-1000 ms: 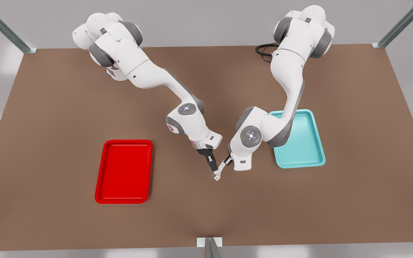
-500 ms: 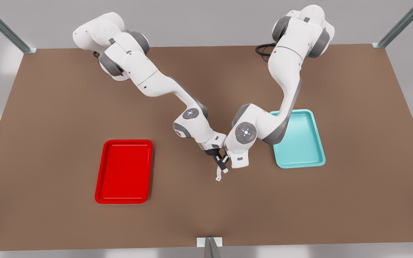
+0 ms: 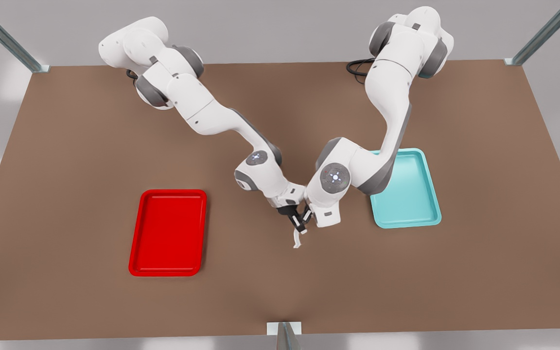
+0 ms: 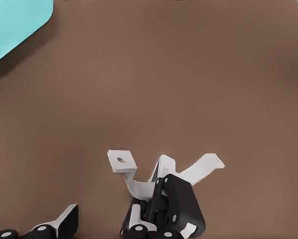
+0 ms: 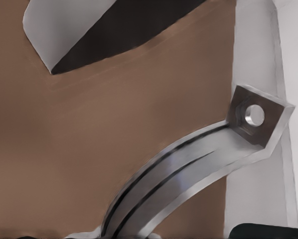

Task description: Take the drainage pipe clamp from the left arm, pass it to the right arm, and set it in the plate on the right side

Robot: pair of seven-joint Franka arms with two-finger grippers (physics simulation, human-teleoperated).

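Observation:
The drainage pipe clamp [image 3: 298,239], a thin white arched strap with two holed feet, hangs above the brown table between the two hands. My left gripper [image 3: 306,219], on the arm at the front view's right, is open around its arch [image 4: 133,180]. My right gripper [image 3: 293,220], on the other arm, is shut on it. One of the left gripper's fingers [image 4: 63,222] is a gap away from the clamp. The right wrist view shows the clamp [image 5: 189,164] very close, one foot raised. The red plate [image 3: 168,192] lies at the front view's left, with nothing in it.
A teal tray [image 3: 409,204] lies on the table behind my left arm's elbow, and its corner [image 4: 14,25] appears in the left wrist view. Metal frame posts stand at the table's far corners and at its near edge.
My right gripper has moved in toward the front view's right until it meets the left gripper at the clamp. The left hand shifted slightly toward it and has now let the clamp go to the right gripper.

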